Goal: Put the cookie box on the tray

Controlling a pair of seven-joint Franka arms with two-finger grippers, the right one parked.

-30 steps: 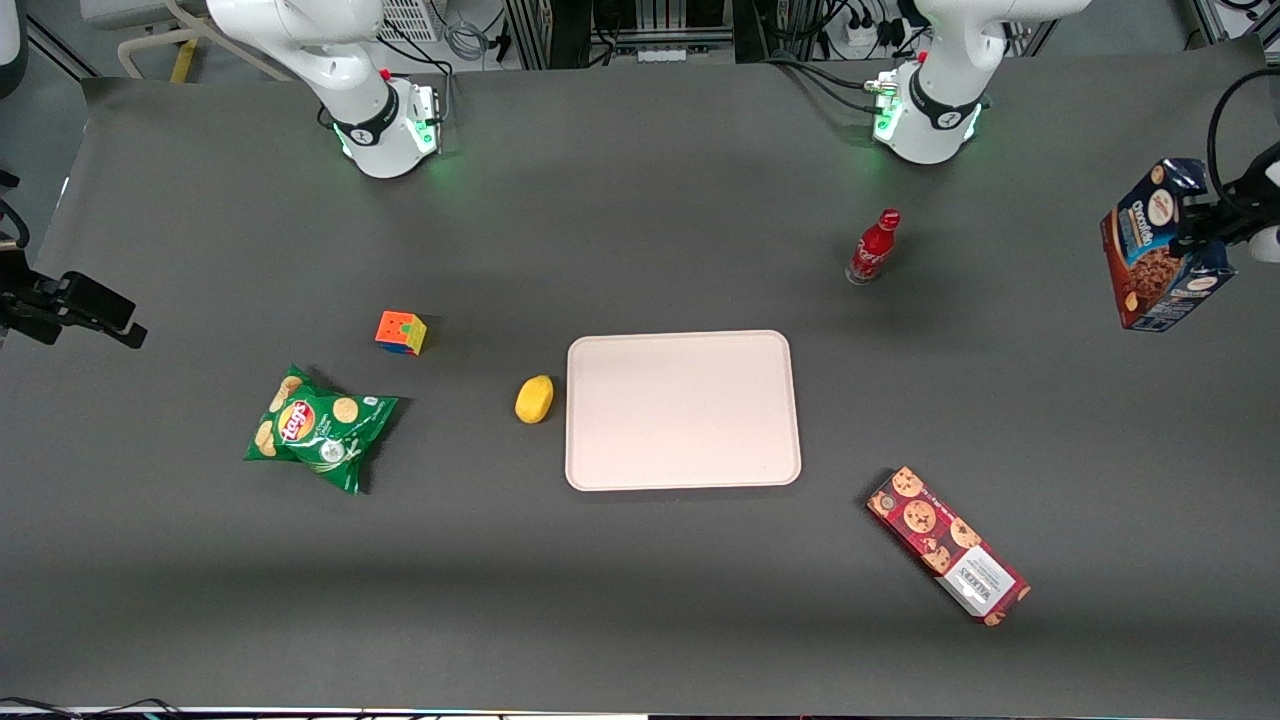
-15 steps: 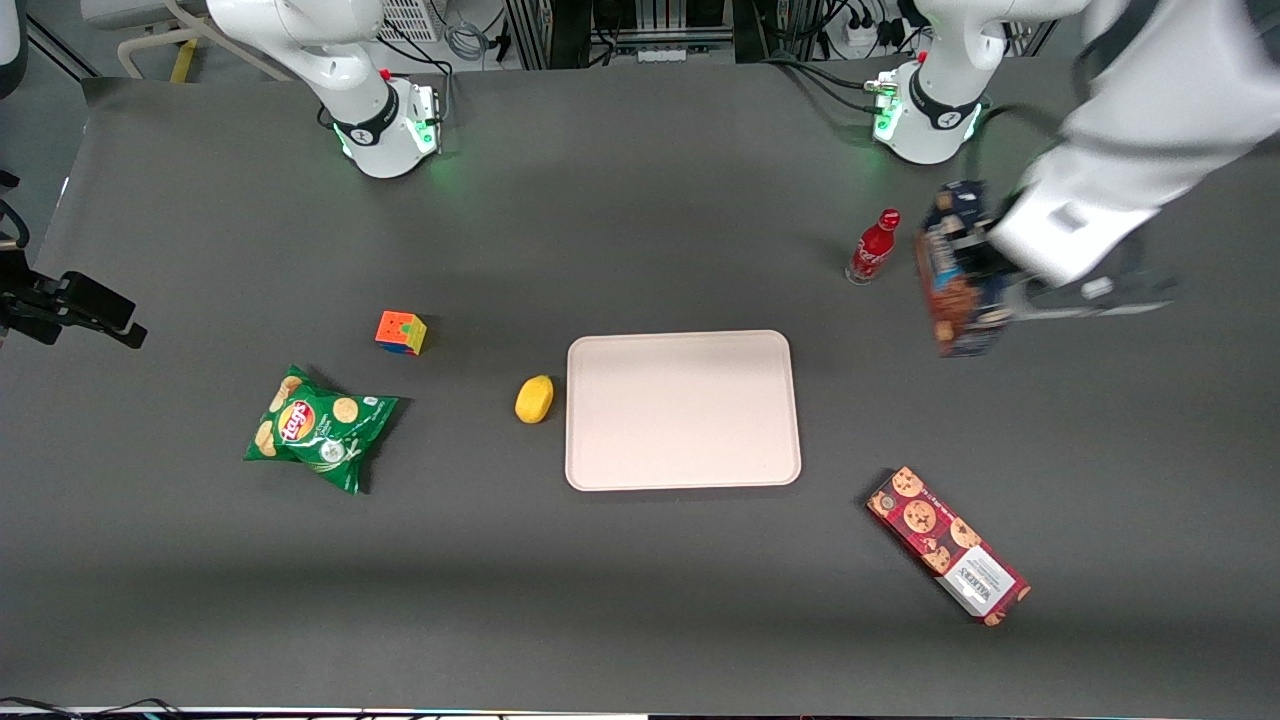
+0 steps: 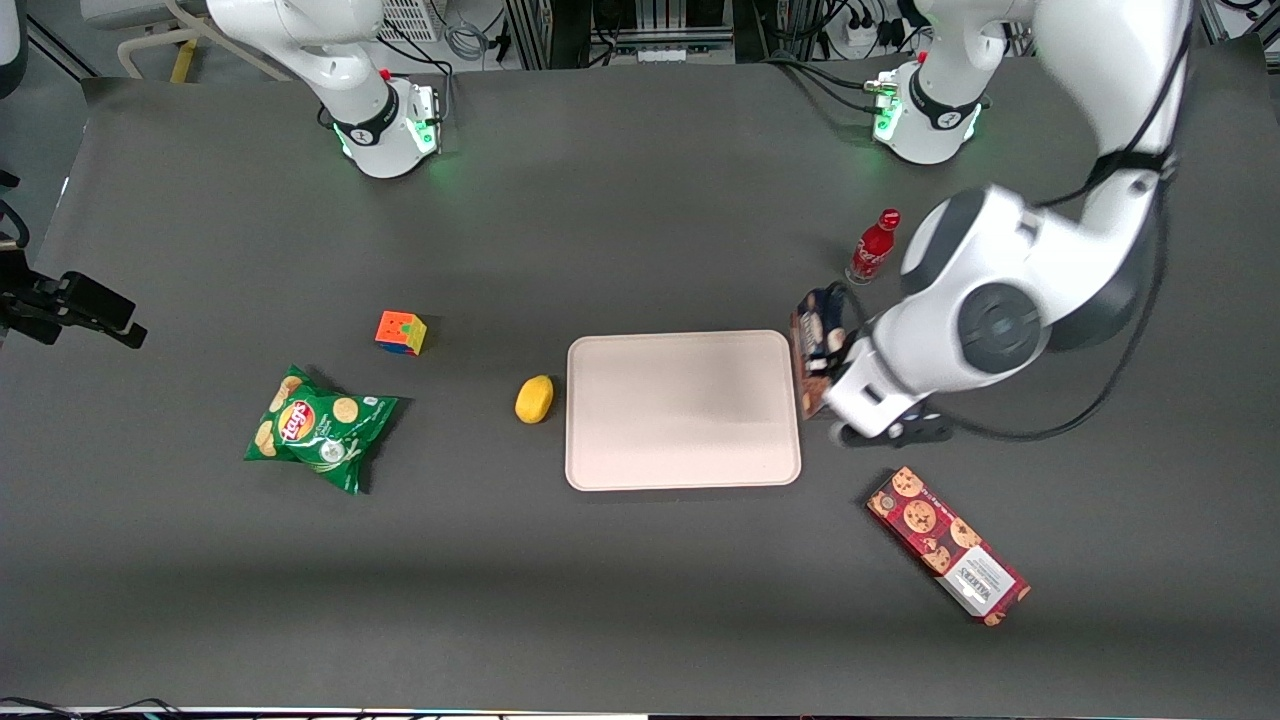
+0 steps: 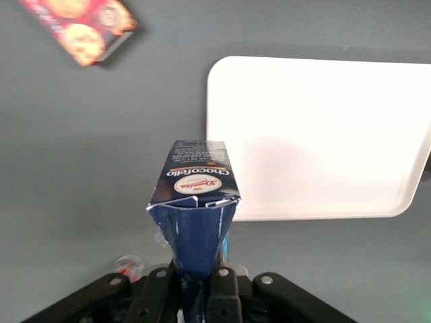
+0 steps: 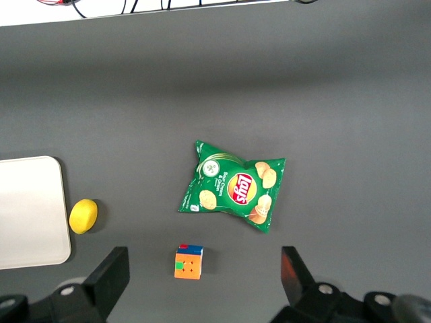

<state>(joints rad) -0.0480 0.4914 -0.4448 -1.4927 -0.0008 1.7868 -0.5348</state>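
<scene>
My gripper [image 3: 836,362] is shut on the cookie box [image 3: 814,348], a navy-blue box with a brown side, and holds it in the air just off the tray's short edge toward the working arm's end. In the wrist view the fingers [image 4: 224,288] pinch one flattened end of the cookie box [image 4: 196,195], and its other end, with the round white logo, points away from the camera over the tray's rim. The tray [image 3: 683,410] is pale pink-beige and flat, with nothing on it. It also shows as the tray [image 4: 316,134] in the wrist view.
A long red cookie box [image 3: 945,545] lies nearer the front camera than the gripper. A red cola bottle [image 3: 873,247] stands farther back. A lemon [image 3: 534,399] sits against the tray's parked-arm edge. A colour cube [image 3: 401,332] and a green chips bag [image 3: 320,428] lie toward the parked arm's end.
The arm has swung in from the working arm's end of the table, carrying the cookie box past the cola bottle to the tray's edge and nearer the front camera.
</scene>
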